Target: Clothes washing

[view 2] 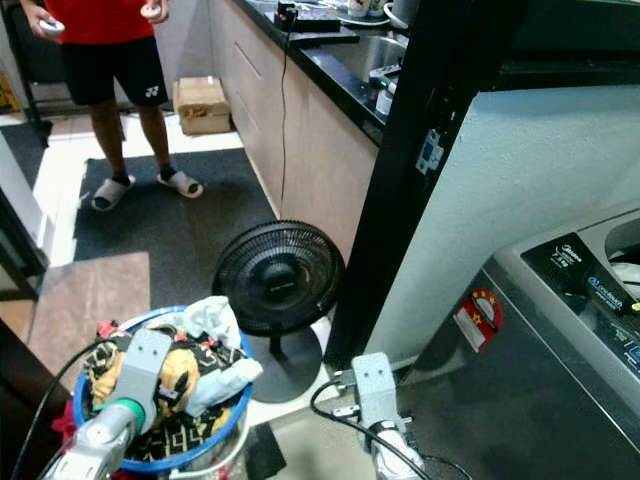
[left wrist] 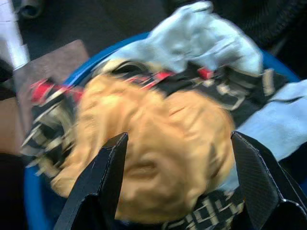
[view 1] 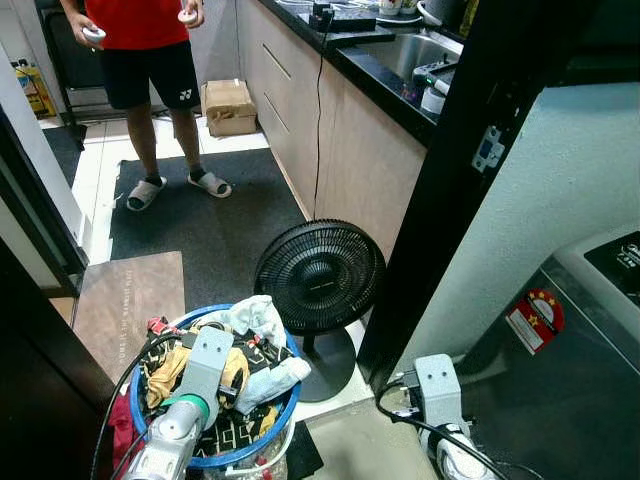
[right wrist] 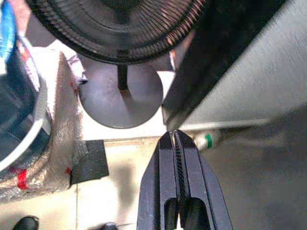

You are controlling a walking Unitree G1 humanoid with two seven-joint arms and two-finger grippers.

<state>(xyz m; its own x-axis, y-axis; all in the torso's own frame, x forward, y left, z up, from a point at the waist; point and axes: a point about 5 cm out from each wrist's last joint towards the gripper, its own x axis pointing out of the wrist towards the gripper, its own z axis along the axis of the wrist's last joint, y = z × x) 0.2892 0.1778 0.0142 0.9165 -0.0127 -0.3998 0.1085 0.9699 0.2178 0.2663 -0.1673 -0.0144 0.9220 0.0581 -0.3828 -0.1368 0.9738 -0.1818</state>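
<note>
A blue-rimmed laundry basket (view 1: 286,404) stands on the floor at my lower left, heaped with clothes. On top lie a tan garment (left wrist: 158,143), a pale blue-white cloth (view 1: 256,318) and black patterned fabric (view 1: 232,430). My left arm (view 1: 203,368) reaches down over the heap. The left gripper (left wrist: 178,136) is open, one finger on each side of the tan garment. My right gripper (right wrist: 172,136) is shut on nothing and hangs low over the floor tiles between the fan's base and the washing machine (view 2: 560,330), which stands at the right.
A black floor fan (view 1: 320,275) stands to the right of the basket. A kitchen counter (view 1: 350,120) with a sink runs along the right. A person (view 1: 150,40) in a red shirt stands on the dark mat (view 1: 215,220). A cardboard box (view 1: 229,105) sits beyond.
</note>
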